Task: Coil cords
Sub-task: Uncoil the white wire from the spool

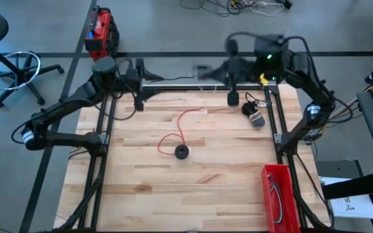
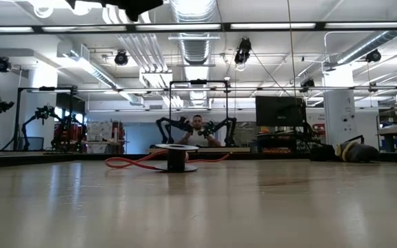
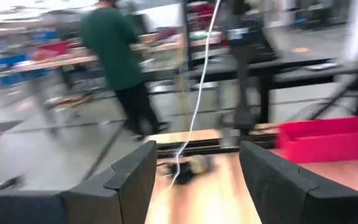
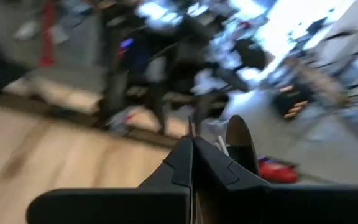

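Along the far edge of the worktop (image 1: 193, 188) I have both arms raised. My right pincer (image 4: 194, 155) is pressed together on a thin white cord (image 3: 194, 112); from it the cord hangs loose, not joined to the small coiled bundle (image 3: 188, 167) on the worktop near the far right corner. My left pincer (image 3: 194, 180) stands apart, empty, facing along that edge toward the hanging cord, which lies straight ahead of it, its long axis near vertical. I judge the left arm placed to take the strand. At mid-worktop the red cord (image 1: 181, 126) lies loose, ending at a dark spool (image 1: 182, 152). A red bin (image 1: 278, 194) sits near right.
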